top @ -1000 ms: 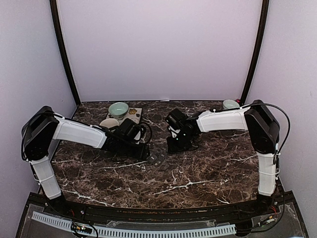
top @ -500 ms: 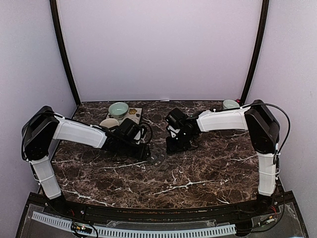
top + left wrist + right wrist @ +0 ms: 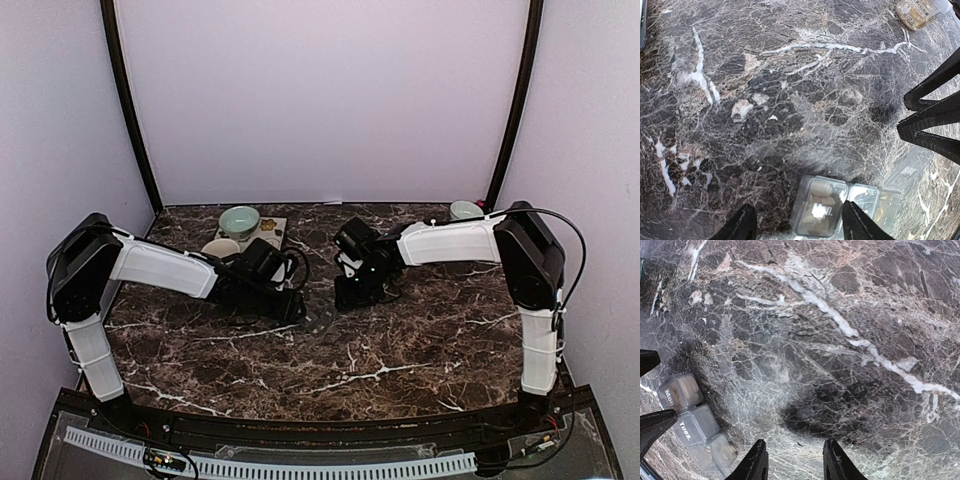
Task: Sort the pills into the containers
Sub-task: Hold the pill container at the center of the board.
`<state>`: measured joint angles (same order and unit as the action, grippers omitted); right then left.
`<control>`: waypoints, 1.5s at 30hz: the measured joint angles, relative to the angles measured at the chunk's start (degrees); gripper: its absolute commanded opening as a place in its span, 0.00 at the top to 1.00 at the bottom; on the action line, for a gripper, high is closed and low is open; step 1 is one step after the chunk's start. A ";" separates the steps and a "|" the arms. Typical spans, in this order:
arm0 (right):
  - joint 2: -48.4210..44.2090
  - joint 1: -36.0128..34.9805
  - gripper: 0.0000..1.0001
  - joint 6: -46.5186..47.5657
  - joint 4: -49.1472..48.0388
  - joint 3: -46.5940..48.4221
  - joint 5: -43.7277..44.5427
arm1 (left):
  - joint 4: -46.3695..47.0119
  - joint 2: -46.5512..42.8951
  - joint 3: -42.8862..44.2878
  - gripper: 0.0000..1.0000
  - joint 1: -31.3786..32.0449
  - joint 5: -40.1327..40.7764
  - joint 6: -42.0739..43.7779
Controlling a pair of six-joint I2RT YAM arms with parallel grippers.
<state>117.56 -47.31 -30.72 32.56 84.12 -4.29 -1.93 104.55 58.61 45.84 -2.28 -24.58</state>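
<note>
left fingers (image 3: 746, 224): spread roughly halfway and not gripping anything. They straddle the end cell of the containers (image 3: 867, 200). One tip sits over the divider and the other is clear of the wall. Looks like they're lined up to steady or pinch the strip, but that's a guess.

right fingers (image 3: 756, 462): also apart, with nothing but bare marble between them. They hang just beside the strip, probably placed so as not to crowd the other arm.

containers: a low strip of translucent grey plastic, made of joined square cells with rounded corners. Lids are printed "Mon" and "Tues.". It lies flat on the worktop, right between the two arms, mid-table.

pills (image 3: 821, 190): tiny smooth tan lumps, a few showing in the end cell. There are more of the same colour in the little jar (image 3: 920, 11) farther off, which looks like clear plastic.

worktop (image 3: 790, 100): dark brown marble pattern with white veins, and glossy. The light strip could easily skid if nudged sideways.

farther out: a pale teal bowl (image 3: 240, 218) and a cream bowl (image 3: 220, 247) sit back left, well apart from the strip.
</note>
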 measured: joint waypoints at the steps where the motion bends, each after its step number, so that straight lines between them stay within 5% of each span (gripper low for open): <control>1: 0.00 0.00 0.61 0.00 0.00 0.00 -0.02 | 0.00 0.09 0.11 0.39 0.00 -0.09 0.00; 45: 0.00 -0.94 0.62 -0.07 0.02 0.04 -0.11 | 0.57 -2.23 -1.49 0.39 0.04 -3.43 -0.04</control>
<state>117.56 -48.25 -30.79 32.58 84.16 -4.40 -1.37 102.32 57.12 45.89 -5.72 -24.62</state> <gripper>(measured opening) 0.379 0.606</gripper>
